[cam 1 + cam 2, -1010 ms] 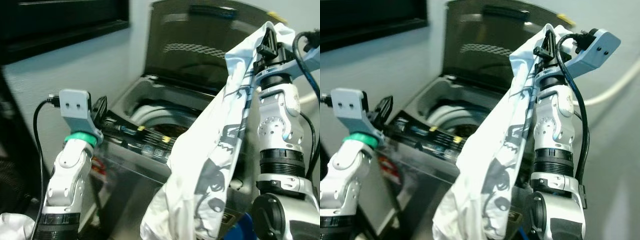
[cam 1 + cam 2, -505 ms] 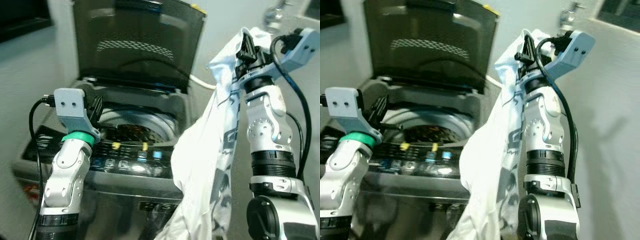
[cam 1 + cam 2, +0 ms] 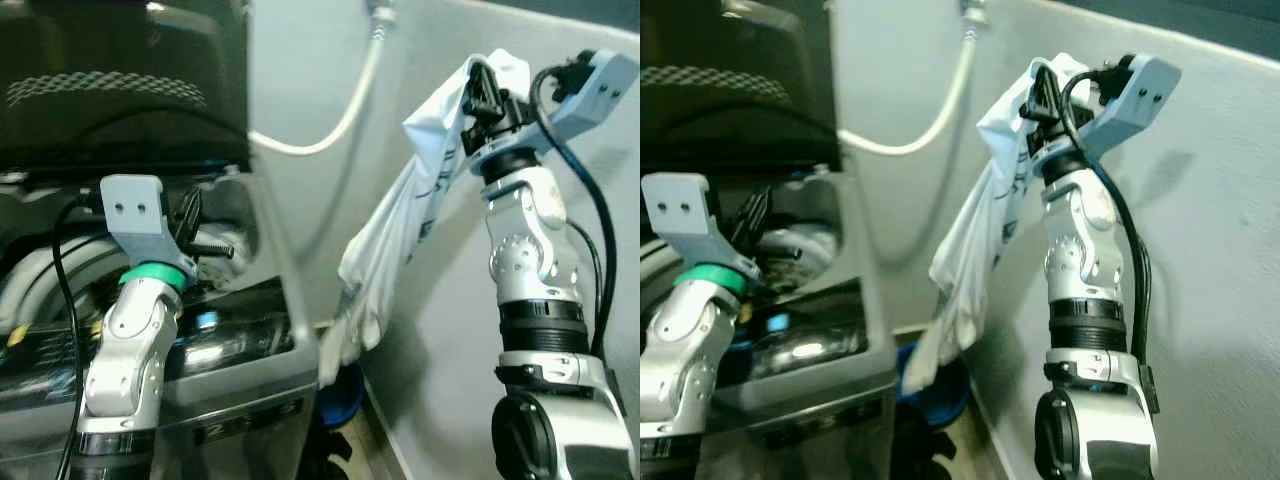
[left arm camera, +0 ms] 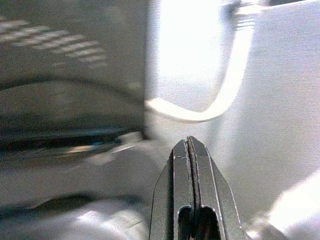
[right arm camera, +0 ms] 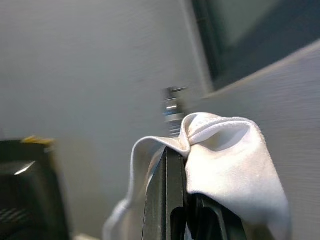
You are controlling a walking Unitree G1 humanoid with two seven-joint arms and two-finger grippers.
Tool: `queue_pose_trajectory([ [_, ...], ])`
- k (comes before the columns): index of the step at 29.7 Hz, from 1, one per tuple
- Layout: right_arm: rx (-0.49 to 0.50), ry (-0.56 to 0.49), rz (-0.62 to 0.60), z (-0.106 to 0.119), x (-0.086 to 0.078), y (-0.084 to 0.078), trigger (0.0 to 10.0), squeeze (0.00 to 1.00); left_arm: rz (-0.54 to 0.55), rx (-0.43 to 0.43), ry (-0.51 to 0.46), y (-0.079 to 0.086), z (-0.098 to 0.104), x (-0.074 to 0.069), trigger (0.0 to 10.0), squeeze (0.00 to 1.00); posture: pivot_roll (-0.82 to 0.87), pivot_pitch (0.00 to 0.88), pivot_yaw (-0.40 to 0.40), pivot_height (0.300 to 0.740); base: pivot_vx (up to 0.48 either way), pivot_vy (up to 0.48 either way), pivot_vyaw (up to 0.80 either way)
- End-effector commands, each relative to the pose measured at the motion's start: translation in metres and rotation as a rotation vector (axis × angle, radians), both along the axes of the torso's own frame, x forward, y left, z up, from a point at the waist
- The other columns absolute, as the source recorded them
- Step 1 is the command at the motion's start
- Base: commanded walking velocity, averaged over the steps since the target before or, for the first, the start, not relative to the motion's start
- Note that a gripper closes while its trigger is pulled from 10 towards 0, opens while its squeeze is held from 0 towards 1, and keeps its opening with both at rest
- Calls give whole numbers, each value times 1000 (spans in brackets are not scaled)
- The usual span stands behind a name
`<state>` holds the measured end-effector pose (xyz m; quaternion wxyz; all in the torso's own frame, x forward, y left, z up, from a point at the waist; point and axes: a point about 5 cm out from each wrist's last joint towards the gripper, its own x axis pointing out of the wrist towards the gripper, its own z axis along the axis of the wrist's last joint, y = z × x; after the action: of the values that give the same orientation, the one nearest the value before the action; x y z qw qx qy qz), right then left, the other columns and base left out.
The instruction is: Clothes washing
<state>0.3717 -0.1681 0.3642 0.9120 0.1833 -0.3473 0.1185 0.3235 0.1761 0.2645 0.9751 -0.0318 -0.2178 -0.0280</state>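
High on the robot's right, beside the grey wall (image 3: 440, 330), the right pincer (image 3: 484, 92) is clamped on a white printed garment (image 3: 400, 230), its fingers pressed together through a fold of the cloth. From that grip the garment hangs down loose along the wall, its lower end near the washing machine's (image 3: 230, 370) right corner and clear of the drum. At the left, the left pincer (image 3: 190, 215) hovers over the machine's open top, its two fingers closed flat against each other with nothing between them. Behind it stands the raised dark lid (image 3: 120, 90), and a pale hose (image 3: 330, 130) curves along the wall.
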Motion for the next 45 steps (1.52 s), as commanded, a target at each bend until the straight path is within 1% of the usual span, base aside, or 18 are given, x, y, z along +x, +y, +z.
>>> queue_pose_trajectory([
  [1,-20,-35,11,7,-4,2,10000,0,3,-6,-5,0,1,-1,10000,0,13,4,-46,740,0,0,0],
  [2,-58,-21,29,4,-3,7,10000,0,11,-10,-14,0,3,-2,10000,0,14,2,-48,740,0,0,0],
  [3,-58,-21,29,4,-3,7,10000,0,11,-10,-14,0,3,-2,10000,0,14,2,-48,740,0,0,0],
  [4,-120,1,69,-3,-2,20,10000,0,29,-1,-35,1,8,-4,10000,0,17,0,-52,740,0,0,0],
  [9,-137,2,96,-6,-3,27,10000,0,46,13,-52,2,13,-6,10000,0,19,0,-55,740,0,0,0],
  [10,-137,2,96,-6,-3,27,10000,0,46,13,-52,2,13,-6,10000,0,19,0,-55,740,0,0,0],
  [15,-131,2,149,-7,-4,39,10000,0,71,40,-105,3,31,-12,10000,0,27,0,-64,740,0,0,0],
  [18,-96,-13,188,-4,-6,43,10000,0,103,45,-147,6,42,-16,10000,0,31,0,-68,740,0,0,0],
  [20,23,-46,305,9,-13,47,10000,0,174,88,-208,14,59,-21,10000,0,39,0,-72,740,0,0,0],
  [21,23,-46,305,9,-13,47,10000,0,174,88,-208,14,59,-21,10000,0,39,0,-72,740,0,0,0],
  [22,37,-62,364,13,-17,50,10000,0,199,98,-223,17,65,-23,10000,0,39,0,-72,740,0,0,0],
  [24,-26,-71,414,15,-21,60,10000,0,210,113,-210,21,70,-25,10000,0,43,0,-73,740,0,0,0],
  [25,-104,-38,393,8,-19,67,10000,0,216,138,-173,21,68,-24,10000,0,46,0,-75,740,0,0,0],
  [26,-104,-38,393,8,-19,67,10000,0,216,138,-173,21,68,-24,10000,0,46,0,-75,740,0,0,0],
  [27,-126,-1,377,0,-14,69,10000,0,218,145,-138,21,63,-24,10000,0,47,0,-75,740,0,0,0],
  [34,-130,22,376,-6,-13,71,10000,0,206,130,-110,20,54,-27,10000,0,48,0,-75,740,0,0,0],
  [37,-136,46,388,-11,-13,74,10000,0,208,113,-81,18,45,-30,10000,0,45,0,-83,740,0,304,0],
  [45,-147,59,409,-12,-14,76,10000,0,217,103,-73,18,46,-32,10000,0,46,0,-95,740,0,316,0],
])
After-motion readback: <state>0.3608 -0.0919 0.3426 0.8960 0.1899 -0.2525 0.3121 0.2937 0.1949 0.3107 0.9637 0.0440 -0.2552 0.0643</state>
